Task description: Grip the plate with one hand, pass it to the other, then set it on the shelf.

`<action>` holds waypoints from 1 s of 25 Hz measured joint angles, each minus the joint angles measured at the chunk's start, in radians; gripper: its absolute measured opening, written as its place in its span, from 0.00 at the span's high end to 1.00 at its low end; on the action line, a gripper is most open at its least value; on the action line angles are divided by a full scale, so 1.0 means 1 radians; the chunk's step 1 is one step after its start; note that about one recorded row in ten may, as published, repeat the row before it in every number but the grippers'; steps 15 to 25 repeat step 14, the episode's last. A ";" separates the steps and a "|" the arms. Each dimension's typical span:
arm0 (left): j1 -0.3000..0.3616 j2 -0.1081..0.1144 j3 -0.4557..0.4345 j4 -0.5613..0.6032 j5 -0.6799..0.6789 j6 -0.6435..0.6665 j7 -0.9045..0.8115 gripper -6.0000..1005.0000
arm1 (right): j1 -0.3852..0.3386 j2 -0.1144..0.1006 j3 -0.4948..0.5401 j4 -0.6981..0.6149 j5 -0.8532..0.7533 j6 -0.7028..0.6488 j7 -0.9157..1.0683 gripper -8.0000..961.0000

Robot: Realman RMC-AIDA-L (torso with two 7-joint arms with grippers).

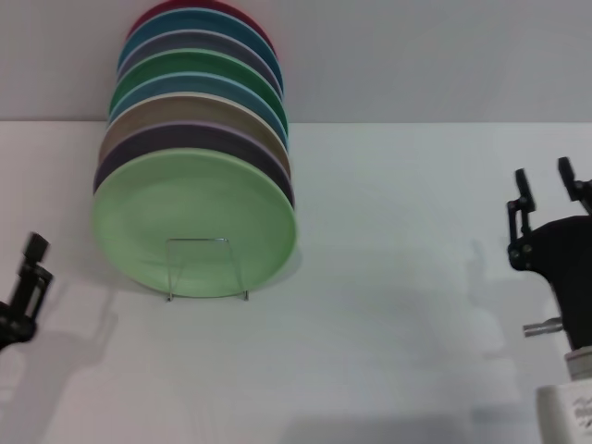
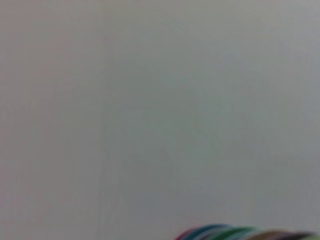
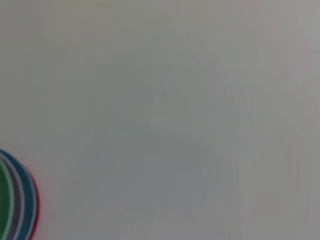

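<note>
- Nearest you, the left hand (image 1: 28,277) is raised at the left edge of the white desk (image 1: 388,305). It holds nothing; you cannot tell whether its fingers are spread or closed from here.
- The right hand (image 1: 546,190) is raised at the right edge, fingers parted around empty air, well apart from the plates.
- Mid-desk stands the small stand of thin upright loops (image 1: 205,268), the shelf for this job. Only its front loop shows.
- The pale mint-green round matte plate (image 1: 194,222) leans upright in that stand as the front of the row, its face toward you. Judging by this, the placement looks already done.
- Behind it, a row of coloured plates (image 1: 199,102) runs back: dark purple, tan, teal, emerald green, greyish purple, blue, red last.
- Risks: the stand is far narrower than the plate, so a nudge on the rim could roll it out sideways. If either hand moves in across the row, it could tip the whole line forward.
</note>
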 joint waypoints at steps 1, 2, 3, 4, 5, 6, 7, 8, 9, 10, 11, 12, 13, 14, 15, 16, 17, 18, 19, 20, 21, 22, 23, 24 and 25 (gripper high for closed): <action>0.000 0.000 -0.015 -0.001 0.000 0.006 -0.044 0.47 | 0.007 0.000 0.008 -0.018 0.000 0.000 0.041 0.62; -0.003 0.001 -0.028 0.000 0.000 0.009 -0.077 0.43 | 0.015 -0.001 0.014 -0.038 0.000 0.000 0.082 0.62; -0.006 0.001 -0.041 0.000 0.000 0.010 -0.099 0.38 | 0.022 -0.001 0.018 -0.058 0.000 0.001 0.131 0.62; -0.010 0.000 -0.053 0.000 0.000 0.010 -0.116 0.34 | 0.029 -0.002 0.021 -0.077 0.000 0.001 0.171 0.62; -0.016 -0.001 -0.066 -0.001 0.000 0.010 -0.130 0.29 | 0.036 -0.002 0.023 -0.098 0.000 0.002 0.218 0.62; -0.022 -0.001 -0.073 -0.002 0.000 0.010 -0.135 0.29 | 0.044 -0.003 0.023 -0.119 0.000 0.004 0.265 0.62; -0.026 -0.002 -0.076 -0.003 0.000 0.010 -0.136 0.28 | 0.052 -0.004 0.021 -0.139 0.000 0.008 0.313 0.62; -0.030 -0.002 -0.080 -0.003 0.000 0.008 -0.138 0.28 | 0.059 -0.005 0.020 -0.156 -0.002 0.013 0.353 0.62; -0.034 -0.003 -0.084 -0.003 0.000 0.006 -0.140 0.27 | 0.068 -0.007 0.017 -0.177 -0.005 0.025 0.410 0.62; -0.038 -0.003 -0.090 -0.003 0.000 0.004 -0.141 0.27 | 0.078 -0.008 0.013 -0.198 -0.008 0.038 0.462 0.62; -0.040 -0.003 -0.093 -0.004 0.000 0.004 -0.141 0.26 | 0.087 -0.008 0.009 -0.221 -0.010 0.049 0.515 0.62; -0.044 -0.003 -0.097 -0.004 0.000 0.003 -0.140 0.26 | 0.094 -0.008 0.003 -0.245 -0.011 0.055 0.558 0.62; -0.047 -0.004 -0.099 -0.005 0.000 0.002 -0.139 0.26 | 0.099 -0.007 0.000 -0.262 -0.012 0.058 0.586 0.62; -0.048 -0.004 -0.099 -0.005 -0.001 0.002 -0.138 0.26 | 0.102 -0.005 -0.001 -0.276 -0.011 0.060 0.601 0.62; -0.048 -0.004 -0.099 -0.005 -0.001 0.002 -0.138 0.26 | 0.102 -0.005 -0.001 -0.276 -0.011 0.060 0.601 0.62; -0.048 -0.004 -0.099 -0.005 -0.001 0.002 -0.138 0.26 | 0.102 -0.005 -0.001 -0.276 -0.011 0.060 0.601 0.62; -0.048 -0.004 -0.099 -0.005 -0.001 0.002 -0.138 0.26 | 0.102 -0.005 -0.001 -0.276 -0.011 0.060 0.601 0.62; -0.048 -0.004 -0.099 -0.005 -0.001 0.002 -0.138 0.26 | 0.102 -0.005 -0.001 -0.276 -0.011 0.060 0.601 0.62; -0.048 -0.004 -0.099 -0.005 -0.001 0.002 -0.138 0.26 | 0.102 -0.005 -0.001 -0.276 -0.011 0.060 0.601 0.62; -0.048 -0.004 -0.099 -0.005 -0.001 0.002 -0.138 0.26 | 0.102 -0.005 -0.001 -0.276 -0.011 0.060 0.601 0.62; -0.048 -0.004 -0.099 -0.005 -0.001 0.002 -0.138 0.26 | 0.102 -0.005 -0.001 -0.276 -0.011 0.060 0.601 0.62; -0.048 -0.004 -0.099 -0.005 -0.001 0.002 -0.138 0.26 | 0.102 -0.005 -0.001 -0.276 -0.011 0.060 0.601 0.62; -0.048 -0.004 -0.099 -0.005 -0.001 0.002 -0.138 0.26 | 0.102 -0.005 -0.001 -0.276 -0.011 0.060 0.601 0.62; -0.048 -0.004 -0.099 -0.005 -0.001 0.002 -0.138 0.26 | 0.102 -0.005 -0.001 -0.276 -0.011 0.060 0.601 0.62; -0.048 -0.004 -0.099 -0.005 -0.001 0.002 -0.138 0.26 | 0.102 -0.005 -0.001 -0.276 -0.011 0.060 0.601 0.62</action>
